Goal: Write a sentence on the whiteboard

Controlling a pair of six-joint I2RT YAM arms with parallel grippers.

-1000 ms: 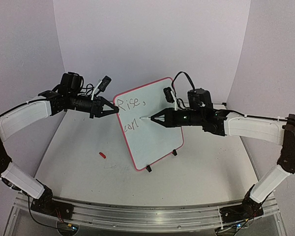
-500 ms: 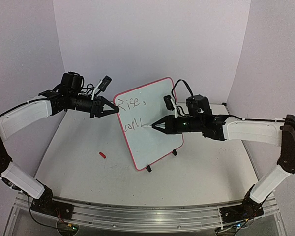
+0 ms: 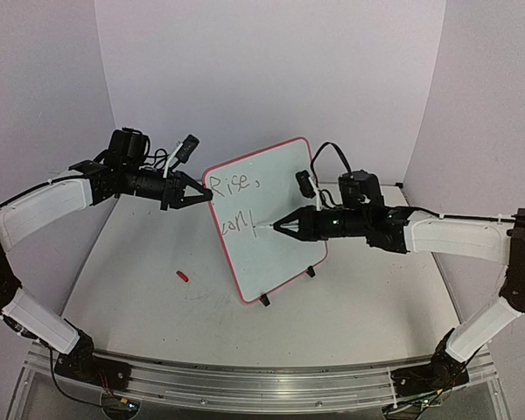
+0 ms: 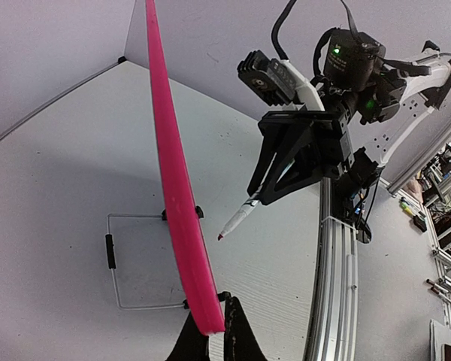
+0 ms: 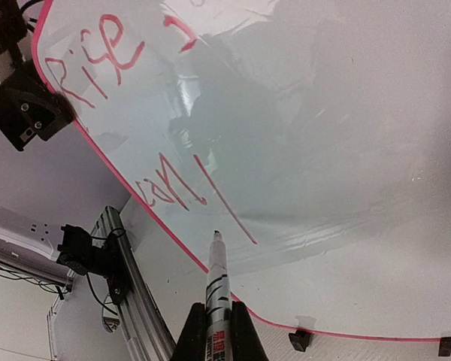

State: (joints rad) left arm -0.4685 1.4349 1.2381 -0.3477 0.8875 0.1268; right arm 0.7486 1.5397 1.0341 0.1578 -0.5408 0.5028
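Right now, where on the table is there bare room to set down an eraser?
The widest bare patch is the near strip of table, between the feet of the whiteboard and the arm bases, right of the red cap. Crowded: at the whiteboard itself, where the left gripper pinches its edge and the right gripper holds the marker at its face.

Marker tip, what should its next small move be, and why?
Probably touch down on the whiteboard just past the long stroke: the marker seems to hang slightly off the surface, and the second line looks unfinished.
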